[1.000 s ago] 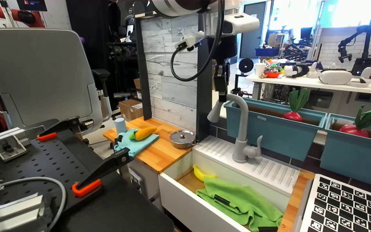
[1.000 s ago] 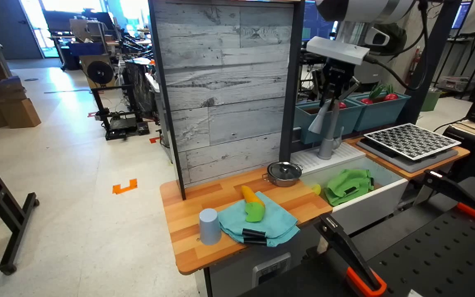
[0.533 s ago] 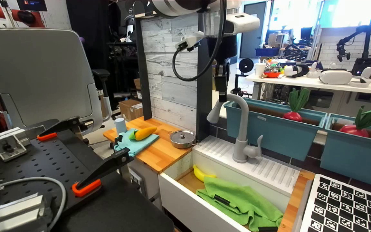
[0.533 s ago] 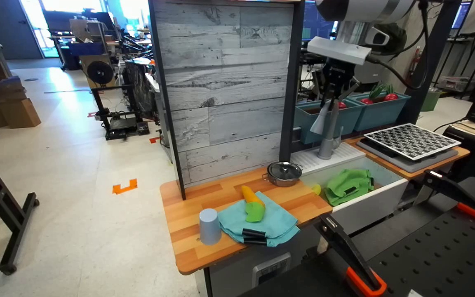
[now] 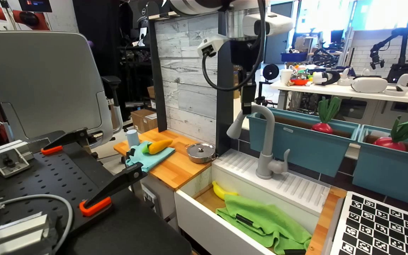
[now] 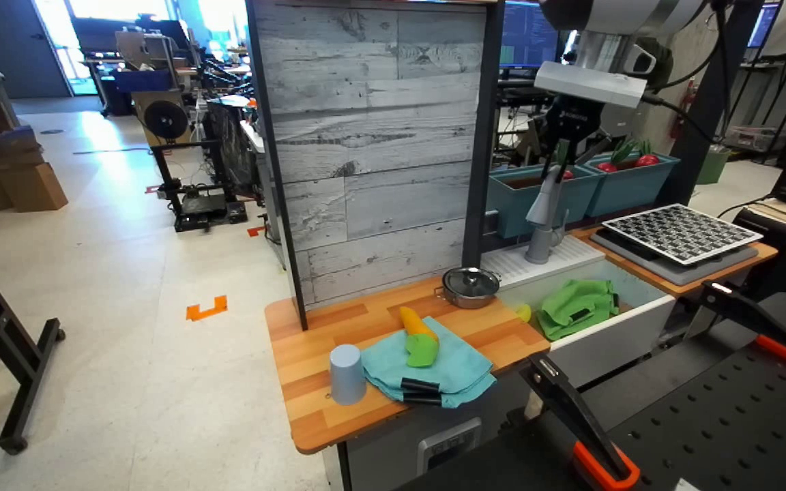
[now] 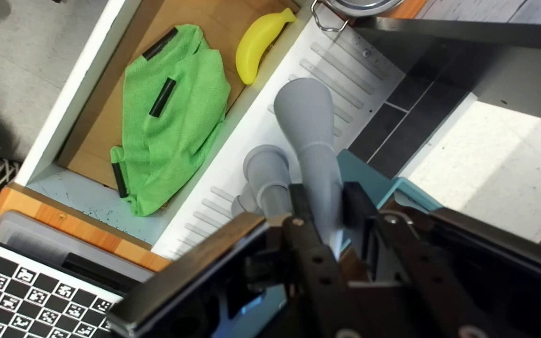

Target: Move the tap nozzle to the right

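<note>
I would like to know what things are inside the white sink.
Inside the white sink I see a yellow banana and a crumpled green cloth with black strips. Part of the brown bottom shows; whatever the cloth covers cannot be seen.

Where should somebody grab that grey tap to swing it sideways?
Probably by its curved neck, near the top, from above, one finger each side: it arches high and looks narrower there than at the flared nozzle. The gripper straddles it that way.

Tap nozzle (image 7: 305, 112) in the wrist view, its bend hidden behind the pincer (image 7: 328, 199)
</note>
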Available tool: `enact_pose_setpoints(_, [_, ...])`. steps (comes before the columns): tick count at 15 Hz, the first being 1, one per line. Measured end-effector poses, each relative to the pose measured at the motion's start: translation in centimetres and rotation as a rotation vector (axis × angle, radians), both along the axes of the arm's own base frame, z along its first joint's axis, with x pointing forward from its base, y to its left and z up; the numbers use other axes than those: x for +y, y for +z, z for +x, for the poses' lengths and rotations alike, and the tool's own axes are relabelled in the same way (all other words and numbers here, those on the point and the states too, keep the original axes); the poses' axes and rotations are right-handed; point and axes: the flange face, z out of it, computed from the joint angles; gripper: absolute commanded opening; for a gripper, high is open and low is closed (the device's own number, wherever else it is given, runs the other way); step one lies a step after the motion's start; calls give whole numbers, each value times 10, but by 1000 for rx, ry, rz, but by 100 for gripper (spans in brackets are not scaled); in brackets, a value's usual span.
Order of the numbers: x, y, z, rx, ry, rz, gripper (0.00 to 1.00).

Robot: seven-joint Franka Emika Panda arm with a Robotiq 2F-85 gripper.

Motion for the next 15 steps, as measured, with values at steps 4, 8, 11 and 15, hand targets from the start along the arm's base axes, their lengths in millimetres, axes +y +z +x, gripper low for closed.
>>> enact_pose_setpoints(4, [-10,0,-4,-9,55,26,14])
enact_pose_setpoints(8, [-15,-1,-6,-8,61,39,63])
enact_pose_setpoints(11, [-21,-4,-11,4,56,37,84])
enact_pose_setpoints(15, [-28,-11,-18,22,46,33,100])
